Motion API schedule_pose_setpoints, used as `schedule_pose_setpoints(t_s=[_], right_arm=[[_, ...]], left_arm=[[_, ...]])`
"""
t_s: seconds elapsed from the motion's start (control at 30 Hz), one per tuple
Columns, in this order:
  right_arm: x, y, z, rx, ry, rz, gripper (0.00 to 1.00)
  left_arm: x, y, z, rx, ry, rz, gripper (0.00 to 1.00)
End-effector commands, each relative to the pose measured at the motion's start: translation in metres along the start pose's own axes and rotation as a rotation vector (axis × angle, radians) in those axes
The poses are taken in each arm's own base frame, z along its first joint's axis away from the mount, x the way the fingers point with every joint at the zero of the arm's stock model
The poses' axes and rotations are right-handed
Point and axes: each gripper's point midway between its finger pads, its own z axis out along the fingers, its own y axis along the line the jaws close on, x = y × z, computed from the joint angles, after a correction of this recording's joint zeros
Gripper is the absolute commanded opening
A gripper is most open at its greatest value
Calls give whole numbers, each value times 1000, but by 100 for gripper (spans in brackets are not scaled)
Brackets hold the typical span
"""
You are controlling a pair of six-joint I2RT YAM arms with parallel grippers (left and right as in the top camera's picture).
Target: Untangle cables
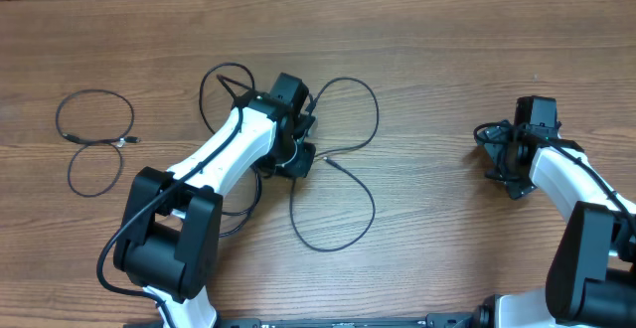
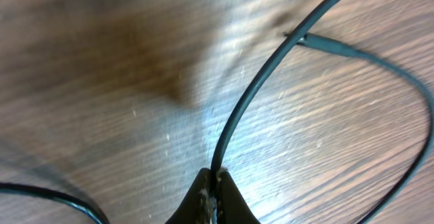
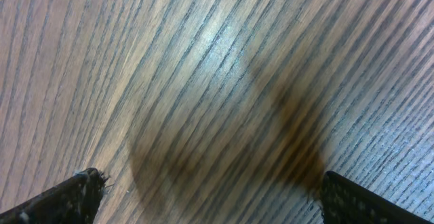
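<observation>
A tangle of thin black cables [image 1: 348, 109] lies at the table's middle, with loops spreading right [image 1: 333, 209] and behind the left arm [image 1: 221, 82]. My left gripper [image 1: 302, 151] sits over this tangle. In the left wrist view its fingers [image 2: 215, 187] are shut on one black cable [image 2: 247, 98] that rises from the pinch, and a plug end [image 2: 325, 44] lies just beyond. A separate cable [image 1: 94, 119] lies in two loops at the far left. My right gripper [image 1: 495, 159] hovers far right, open, with only bare wood between its fingertips [image 3: 81, 190].
The wooden table [image 1: 437, 50] runs across the whole view. Both arm bases stand at the front edge, the left [image 1: 169, 239] and the right [image 1: 591, 268]. A thicker black cord runs along the left arm.
</observation>
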Motion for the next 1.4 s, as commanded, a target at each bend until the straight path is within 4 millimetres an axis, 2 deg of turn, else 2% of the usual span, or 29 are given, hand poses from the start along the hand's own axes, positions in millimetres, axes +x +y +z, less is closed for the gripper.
schedule_pose_setpoints(t_s=[0.0,0.07,0.1,0.3,0.33,0.4,0.5,0.6,0.63,0.7,0.73,0.8,0.87,0.9,0.93,0.97,1.07,1.2,1.37], right_arm=[[-4,1,-4,-9,-17,-5,100],[-4,1,-4,-9,-17,-5,100],[-4,1,-4,-9,-17,-5,100],[-4,1,-4,-9,-17,-5,100],[-4,1,-4,-9,-17,-5,100],[-4,1,-4,-9,-17,-5,100],[-4,1,-4,-9,-17,-5,100],[-4,1,-4,-9,-17,-5,100],[-4,1,-4,-9,-17,-5,100],[-4,1,-4,-9,-17,-5,100],[-4,1,-4,-9,-17,-5,100],[-4,1,-4,-9,-17,-5,100],[-4,1,-4,-9,-17,-5,100],[-4,1,-4,-9,-17,-5,100],[-4,1,-4,-9,-17,-5,100],[-4,1,-4,-9,-17,-5,100],[-4,1,-4,-9,-17,-5,100],[-4,1,-4,-9,-17,-5,100],[-4,1,-4,-9,-17,-5,100]], left_arm=[[-6,-8,-2,23,-12,-9,14],[-6,-11,-2,24,-14,3,23],[-7,-14,-1,24,-17,20,35],[-22,-43,4,-8,-100,179,38],[-29,-44,4,-49,-134,167,46],[-41,-45,3,-96,-195,81,54],[-48,-57,3,-57,-244,-118,52],[-53,-63,4,-26,-270,-247,59],[-58,-68,4,4,-299,-336,68],[-61,-75,5,39,-317,-448,77],[-62,-77,5,48,-322,-468,77],[-64,-83,5,64,-333,-483,67],[-71,-92,3,91,-361,-490,43],[-76,-96,1,111,-382,-498,20],[-81,-99,-1,125,-401,-495,10],[-87,-100,-2,128,-432,-491,4],[-103,-96,1,111,-502,-496,4],[-117,-95,31,119,-517,-494,4],[-120,-90,61,106,-500,-499,4]])
